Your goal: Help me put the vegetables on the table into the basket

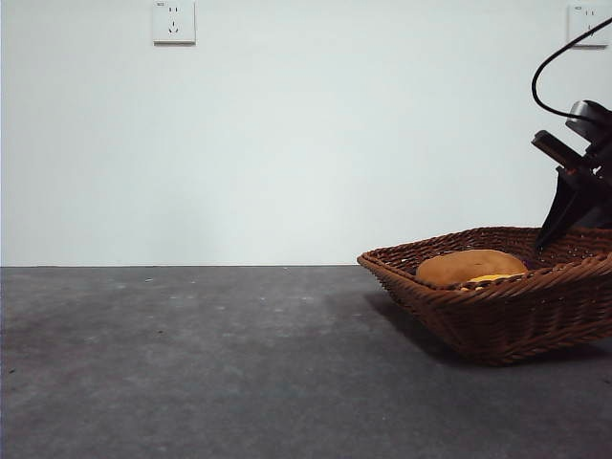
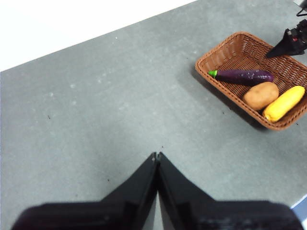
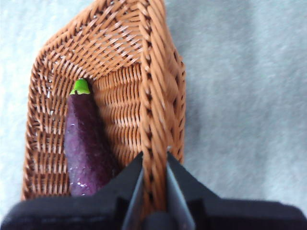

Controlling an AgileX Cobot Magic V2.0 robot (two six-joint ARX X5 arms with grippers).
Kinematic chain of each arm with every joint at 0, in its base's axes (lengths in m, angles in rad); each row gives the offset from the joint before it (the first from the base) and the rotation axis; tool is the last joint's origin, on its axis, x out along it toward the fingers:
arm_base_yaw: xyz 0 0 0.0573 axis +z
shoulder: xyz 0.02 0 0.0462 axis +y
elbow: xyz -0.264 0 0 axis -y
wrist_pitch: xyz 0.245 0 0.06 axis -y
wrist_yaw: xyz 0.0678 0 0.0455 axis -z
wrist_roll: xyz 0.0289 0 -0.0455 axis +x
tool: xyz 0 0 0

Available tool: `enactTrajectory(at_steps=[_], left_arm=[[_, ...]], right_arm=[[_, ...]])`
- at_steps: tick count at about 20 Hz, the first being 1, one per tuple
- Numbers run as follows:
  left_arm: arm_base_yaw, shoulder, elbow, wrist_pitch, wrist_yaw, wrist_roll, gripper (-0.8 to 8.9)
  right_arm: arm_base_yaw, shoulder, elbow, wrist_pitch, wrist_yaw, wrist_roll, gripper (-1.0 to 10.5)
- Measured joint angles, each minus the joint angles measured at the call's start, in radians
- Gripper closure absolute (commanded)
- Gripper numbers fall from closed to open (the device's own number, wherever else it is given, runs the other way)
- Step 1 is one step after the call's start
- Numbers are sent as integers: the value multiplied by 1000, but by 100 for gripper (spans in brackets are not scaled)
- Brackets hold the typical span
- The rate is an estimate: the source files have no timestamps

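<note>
The brown wicker basket [image 1: 478, 298] stands on the dark grey table [image 1: 191, 363] at the right. In the left wrist view the basket [image 2: 229, 95] holds the purple eggplant [image 2: 244, 75], the potato [image 2: 260, 95] and the yellow corn cob [image 2: 284, 103] side by side. The front view shows only the potato [image 1: 469, 265] and a strip of corn [image 1: 492, 278] over the rim. My right gripper [image 3: 155, 155] grips the basket's rim [image 3: 148, 72] beside the eggplant [image 3: 86, 143], jaws a narrow gap apart. It also shows in the front view [image 1: 550, 239]. My left gripper [image 2: 157, 155] is shut and empty, high over the bare table.
A white wall with two sockets [image 1: 173, 21] runs behind the table. The table's edge shows at a corner of the left wrist view [image 2: 300, 206].
</note>
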Motion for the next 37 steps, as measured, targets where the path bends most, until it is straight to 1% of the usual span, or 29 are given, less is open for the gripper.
enactTrajectory(at_steps=[5,9,11,14,20,21,22,23,24,25,28,30,32,33,34,35,36,37], left_arm=[[0,0,0,-16,0,0,821],[0,0,0,-16,0,0,821],[0,0,0,-6,0,0,821],[0,0,0,9,0,0,821],[0,2,0,9,0,0,821],[0,2,0,9,0,0,821],[0,2,0,9,0,0,821],[0,2,0,10,0,0,821],[0,2,0,9,0,0,821],[0,2,0,9,0,0,821],[0,3,0,10,0,0,821],[0,3,0,9,0,1,821],[0,7,0,10,0,4,821],[0,10,0,10,0,5,821],[0,12,0,10,0,5,821],[0,16,0,11,0,5,821],[0,21,0,11,0,5,821],[0,25,0,11,0,5,821]], right_arm=[[-38,42,6,9,5,-5,959],[-74,44,13,-70,32,-40,959],[-74,44,13,-105,42,-63,959],[-73,44,14,-108,86,-82,959],[-56,56,21,-108,98,-97,958],[-53,56,21,-108,105,-97,934],[-50,56,21,-105,105,-97,850],[-49,56,21,-100,106,-92,726],[-47,62,21,-89,115,-81,638],[-44,72,21,-87,116,-73,619],[-42,69,34,-100,120,-64,625],[-42,13,60,-132,140,-62,627],[-42,-79,123,-220,159,-63,632],[-42,-129,160,-276,156,-67,637],[-42,-180,196,-346,136,-75,638],[-41,-230,220,-412,102,-82,687],[-34,-285,231,-478,68,-92,778],[-24,-343,235,-537,54,-109,830]])
